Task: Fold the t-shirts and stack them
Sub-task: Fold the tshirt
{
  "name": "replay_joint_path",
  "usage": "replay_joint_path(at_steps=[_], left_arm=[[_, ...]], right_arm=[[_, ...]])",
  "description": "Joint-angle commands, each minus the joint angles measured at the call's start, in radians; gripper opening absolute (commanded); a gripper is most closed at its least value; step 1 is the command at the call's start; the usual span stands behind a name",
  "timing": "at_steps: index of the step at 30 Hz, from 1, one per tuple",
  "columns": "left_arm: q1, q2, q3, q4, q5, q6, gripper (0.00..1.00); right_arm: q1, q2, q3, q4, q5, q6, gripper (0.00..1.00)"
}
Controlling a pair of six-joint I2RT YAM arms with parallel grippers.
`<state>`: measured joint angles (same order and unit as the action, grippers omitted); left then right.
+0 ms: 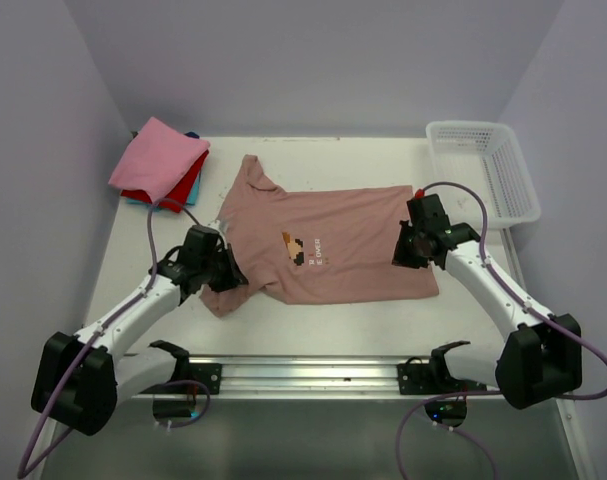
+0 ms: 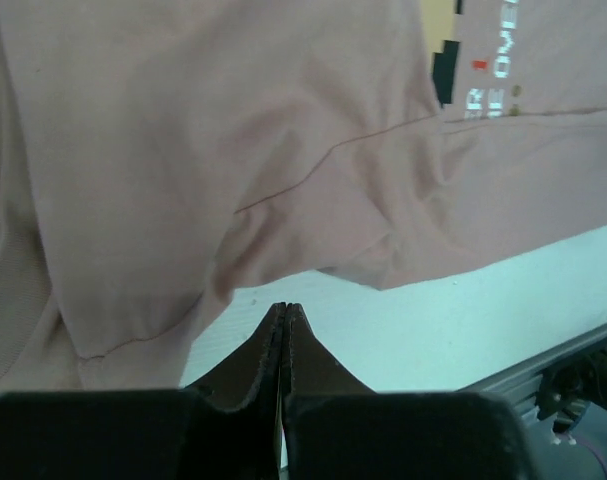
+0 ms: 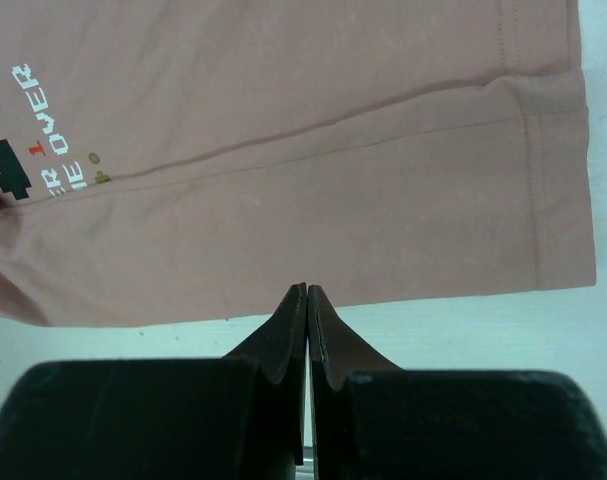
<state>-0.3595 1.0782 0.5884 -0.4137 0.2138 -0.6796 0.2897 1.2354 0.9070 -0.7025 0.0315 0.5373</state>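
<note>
A dusty-pink t-shirt (image 1: 323, 250) with a pixel figure and white text lies flat mid-table, collar to the left and hem to the right. Its near side is folded over the edge of the print. My left gripper (image 1: 233, 275) is shut and empty at the shirt's near-left sleeve; in the left wrist view its tips (image 2: 284, 306) are over bare table just below the cloth (image 2: 233, 150). My right gripper (image 1: 403, 255) is shut and empty at the near-right hem; its tips (image 3: 307, 288) reach the shirt's near edge (image 3: 313, 200). Folded bright pink (image 1: 158, 157), red (image 1: 183, 190) and blue (image 1: 135, 201) shirts are stacked at the back left.
A white plastic lattice basket (image 1: 508, 180) stands at the back right. A metal rail (image 1: 313, 375) runs along the table's near edge between the arm bases. Walls close in the table at the back and both sides.
</note>
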Motion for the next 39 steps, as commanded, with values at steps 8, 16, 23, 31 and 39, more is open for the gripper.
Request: replay_joint_path(at_steps=[8,16,23,31,39], left_arm=[[0.007,0.153,-0.016,0.035,-0.191,-0.063,0.00],[0.027,0.233,-0.015,-0.095,-0.321,-0.123,0.00],[0.068,0.255,0.022,-0.192,-0.298,-0.120,0.02],[0.088,0.246,0.168,-0.417,-0.318,0.008,0.15],[0.137,0.221,0.180,-0.479,-0.269,0.074,0.16]], right_arm=[[0.005,-0.053,0.003,-0.002,0.001,-0.030,0.00],[0.005,-0.065,0.003,-0.005,0.001,-0.036,0.00],[0.005,-0.070,0.003,-0.015,0.027,-0.043,0.00],[0.003,-0.079,0.003,-0.032,0.067,-0.048,0.00],[0.003,-0.085,-0.010,-0.041,0.090,-0.046,0.00]])
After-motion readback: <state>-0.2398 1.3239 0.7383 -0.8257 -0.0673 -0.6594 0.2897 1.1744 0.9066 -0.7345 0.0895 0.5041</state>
